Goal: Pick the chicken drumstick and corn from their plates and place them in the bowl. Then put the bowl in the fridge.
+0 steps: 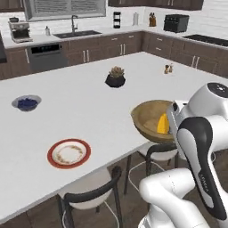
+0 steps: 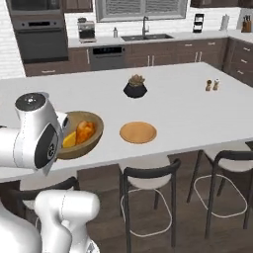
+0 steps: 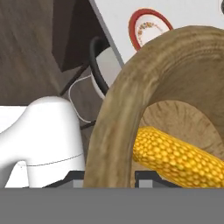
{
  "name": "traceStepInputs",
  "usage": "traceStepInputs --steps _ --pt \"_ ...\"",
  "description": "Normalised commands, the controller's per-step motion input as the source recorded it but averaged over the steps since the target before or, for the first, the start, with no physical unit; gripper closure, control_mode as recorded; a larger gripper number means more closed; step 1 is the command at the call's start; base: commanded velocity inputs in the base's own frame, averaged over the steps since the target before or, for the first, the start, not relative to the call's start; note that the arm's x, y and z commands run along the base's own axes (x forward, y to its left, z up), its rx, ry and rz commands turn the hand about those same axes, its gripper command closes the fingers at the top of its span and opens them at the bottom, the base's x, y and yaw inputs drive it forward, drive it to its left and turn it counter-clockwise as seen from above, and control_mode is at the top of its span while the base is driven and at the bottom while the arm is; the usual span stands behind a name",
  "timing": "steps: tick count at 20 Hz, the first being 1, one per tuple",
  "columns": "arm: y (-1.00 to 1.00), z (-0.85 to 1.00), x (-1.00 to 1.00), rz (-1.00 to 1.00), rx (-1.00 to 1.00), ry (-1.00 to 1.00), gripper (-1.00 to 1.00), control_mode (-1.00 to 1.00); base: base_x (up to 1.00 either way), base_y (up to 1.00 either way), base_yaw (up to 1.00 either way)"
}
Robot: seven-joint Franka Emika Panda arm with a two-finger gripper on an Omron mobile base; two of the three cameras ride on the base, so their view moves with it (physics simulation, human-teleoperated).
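Your bowl (image 2: 81,132) hangs tilted at the near edge of the counter (image 1: 84,111), corn (image 3: 175,155) and drumstick (image 2: 85,129) inside, its rim pinched by your closed gripper (image 3: 109,177). The red-rimmed plate (image 1: 69,153) and tan plate (image 2: 138,132) sit bare.

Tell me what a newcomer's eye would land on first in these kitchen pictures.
First, the wooden bowl at the near edge of the white island, with the gripper shut on its rim and the yellow corn and orange chicken drumstick inside. Next, the two emptied plates: the red-rimmed plate to the bowl's left and the tan plate to its right. Farther back sits a dark potted plant.
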Motion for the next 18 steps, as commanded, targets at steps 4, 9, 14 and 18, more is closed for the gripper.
traceStepInputs --steps 4,9,14,18 --pt "0.00 0.00 0.00 0.00 0.00 0.00 1.00 1.00 -0.01 0.00 -0.98" --pt "0.00 0.00 0.00 0.00 0.00 0.00 1.00 1.00 0.00 0.00 -1.00" --pt "0.00 0.00 0.00 0.00 0.00 0.00 1.00 1.00 0.15 -0.08 -0.92" --pt "0.00 0.00 0.00 0.00 0.00 0.00 1.00 1.00 0.73 -0.31 -0.52"
